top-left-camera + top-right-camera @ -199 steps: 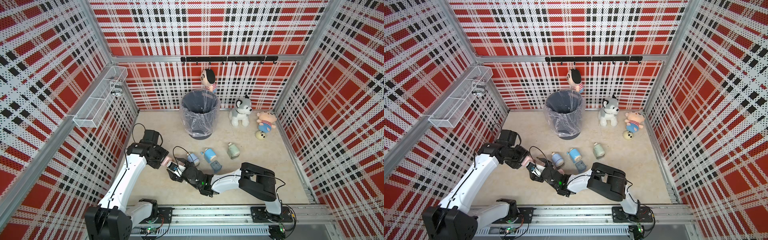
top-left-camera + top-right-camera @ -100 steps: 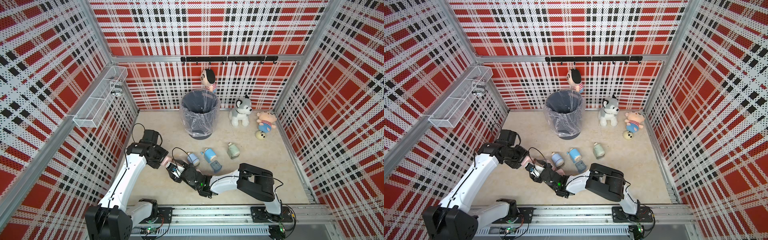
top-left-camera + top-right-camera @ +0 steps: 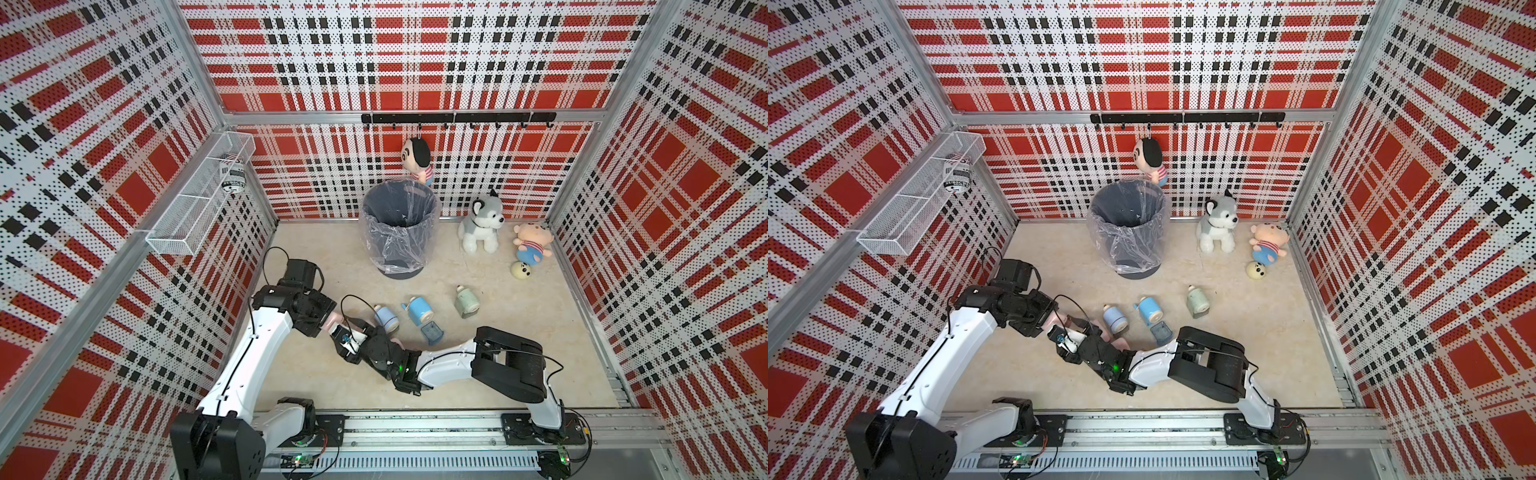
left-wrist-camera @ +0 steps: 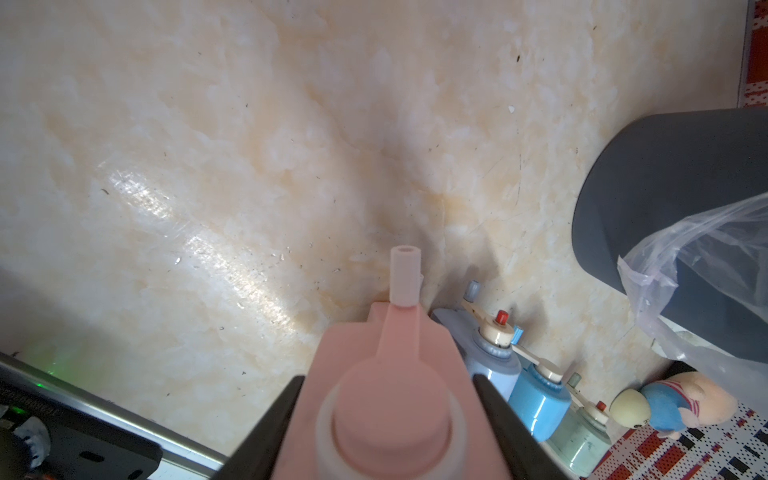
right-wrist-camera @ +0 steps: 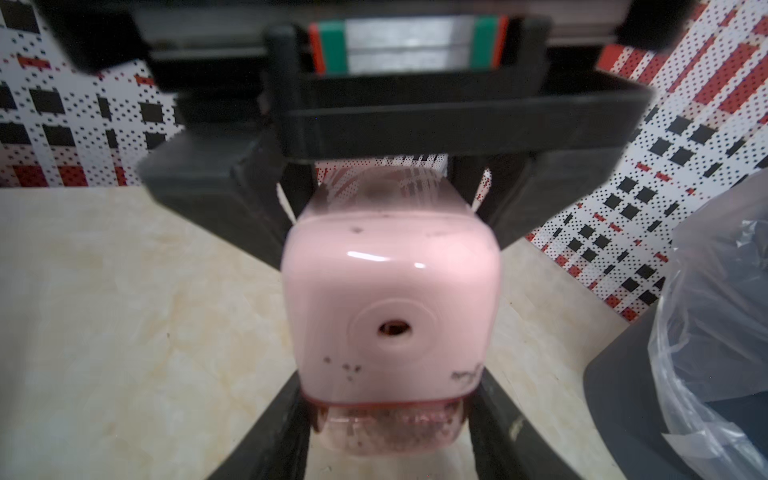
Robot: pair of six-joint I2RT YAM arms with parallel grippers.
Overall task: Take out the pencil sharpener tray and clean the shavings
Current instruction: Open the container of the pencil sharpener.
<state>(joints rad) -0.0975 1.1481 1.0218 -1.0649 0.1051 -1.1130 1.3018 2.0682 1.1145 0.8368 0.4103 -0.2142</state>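
At the left of both top views the left hand (image 3: 329, 327) is clamped on the pink sharpener (image 5: 390, 291). The left wrist view shows its dark fingers (image 4: 276, 415) pressed to either flank of the body, with the crank end facing the camera. The sharpener is held well above the desk (image 3: 316, 374), hardly visible from above because the two arms meet over it. Its long axis runs from the left hand across to the right hand (image 5: 388, 376). The end with the pencil hole faces the right wrist camera, and the translucent tray (image 5: 386, 432) sits in the bottom edge of that face with dark shavings showing through it. The right hand's fingers are closed against the tray's two sides, so the right arm has the pull while the left only braces. I judge that the tray must slide straight back along the long axis, away from the left hand, and stay level so the shavings do not spill. Further right on the desk lie three spare sharpeners (image 3: 417, 313) and a loose blue tray (image 3: 431, 333). The lined bin (image 3: 399, 224) stands well apart toward the back wall.
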